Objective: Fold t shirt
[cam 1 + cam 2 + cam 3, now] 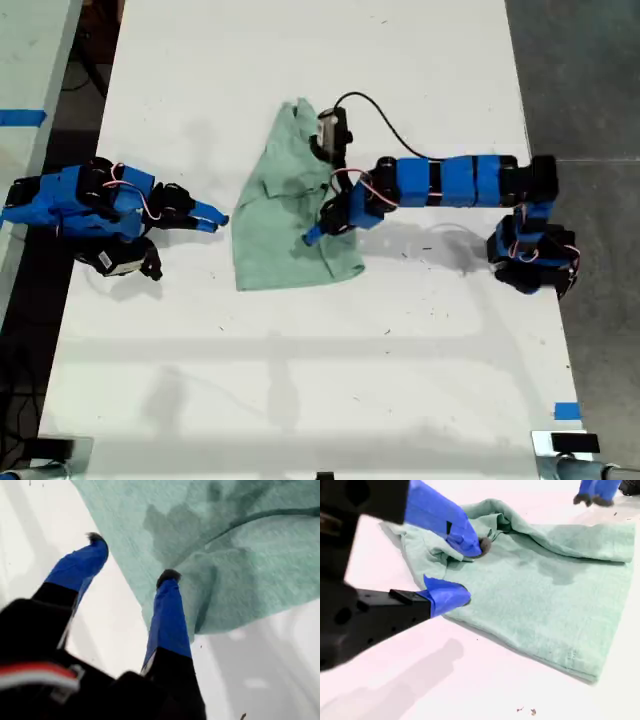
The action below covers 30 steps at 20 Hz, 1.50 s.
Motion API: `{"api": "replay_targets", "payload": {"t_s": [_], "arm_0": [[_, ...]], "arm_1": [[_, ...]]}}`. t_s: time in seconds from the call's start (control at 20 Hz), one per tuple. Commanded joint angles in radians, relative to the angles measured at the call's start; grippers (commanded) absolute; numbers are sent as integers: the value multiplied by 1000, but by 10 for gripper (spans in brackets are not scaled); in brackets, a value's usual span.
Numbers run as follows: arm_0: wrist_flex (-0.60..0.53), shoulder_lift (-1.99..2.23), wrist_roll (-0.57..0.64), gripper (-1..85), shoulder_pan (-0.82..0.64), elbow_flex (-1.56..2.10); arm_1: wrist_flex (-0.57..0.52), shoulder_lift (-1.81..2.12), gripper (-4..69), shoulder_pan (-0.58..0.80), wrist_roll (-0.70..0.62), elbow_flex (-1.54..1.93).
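The t shirt point(280, 225) lies flat near the middle of the white tabletop point(300, 380), narrow end away from the exterior view's bottom, with rumpled folds along the edge toward the exterior view's right. It looks like thin, limp cloth: light, soft, likely to sag, bunch and drag rather than hold a shape, so a pinch at a corner or hem edge should serve better than a grab in the middle. The first gripper point(131, 557), reaching in from the exterior view's right, has its jaws spread apart and holds nothing; one tip rests at the shirt's border, the other over bare tabletop. The second gripper point(470, 571), at the exterior view's left, also has its jaws parted, one tip touching a fold and the other low at the shirt's edge, not yet closed on the cloth. Lifting both ends together would probably keep the fold even.
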Motion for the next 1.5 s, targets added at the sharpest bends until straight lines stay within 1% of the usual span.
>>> {"api": "replay_targets", "payload": {"t_s": [0.0,0.05,0.1,0.15,0.25,0.35,0.4,0.45,0.5,0.55,0.6,0.65,0.75,0.8,0.85,0.9,0.95,1.0,1.05,1.1,1.15,1.45], "arm_0": [[-5,6,8,119,8,9],[-5,6,8,119,8,9],[-5,6,8,119,8,9],[-5,6,8,119,8,9],[-5,6,8,119,8,9],[-5,6,8,119,8,9],[-5,6,8,119,8,9],[-5,6,8,119,8,9],[-5,6,8,119,8,9],[-5,6,8,119,8,9],[-5,6,8,119,8,8],[-5,6,8,119,8,8],[-5,8,8,119,8,8],[-5,8,8,119,8,8],[-5,8,8,119,8,8],[-5,8,8,119,8,8],[-5,8,8,119,8,8],[-5,8,8,119,8,8],[-5,8,8,119,8,8],[-5,8,8,119,8,8],[-5,8,8,119,8,8],[-5,8,8,119,8,8]], "arm_1": [[69,328,0,29,-8,123],[67,456,0,38,8,253],[40,595,0,46,26,411],[-14,744,0,48,49,598],[-172,1069,1,41,97,994],[-364,1390,2,25,118,1384],[-402,1529,2,14,152,1537],[-394,1672,3,3,179,1660],[-354,1850,6,-5,202,1767],[-290,2056,7,-11,196,1871],[-221,2033,7,-11,273,1858],[-129,2042,23,5,410,1881],[80,2042,71,26,950,1898],[77,2040,126,15,1080,1898],[74,2040,167,-8,1081,1898],[75,2040,172,-15,953,1898],[77,2040,174,-12,739,1898],[77,2040,174,-11,497,1898],[77,2040,171,-12,468,1898],[77,2040,171,-12,514,1898],[77,2040,172,-11,494,1898],[77,2040,171,-11,499,1898]]}}
